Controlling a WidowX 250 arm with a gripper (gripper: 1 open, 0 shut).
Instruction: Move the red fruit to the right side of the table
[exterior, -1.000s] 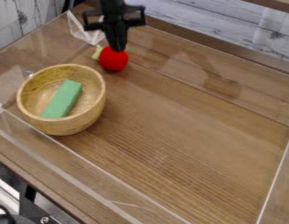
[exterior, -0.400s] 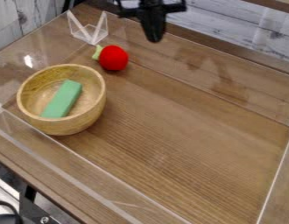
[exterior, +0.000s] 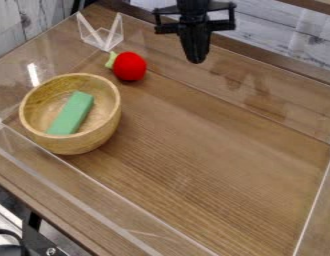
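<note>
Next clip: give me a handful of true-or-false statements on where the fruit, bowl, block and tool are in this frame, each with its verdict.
1. The red fruit lies on the table, outside the bowl. True.
2. The tool is shut on the red fruit. False: it is shut on nothing, and the fruit lies apart from it, to its left in the picture.
3. A green block lies inside the bowl. True.
4. The bowl stands at the right side of the table. False: it stands at the left side in the picture.
5. The red fruit lies in the picture's right half. False: it is at upper left, near the bowl.
</note>
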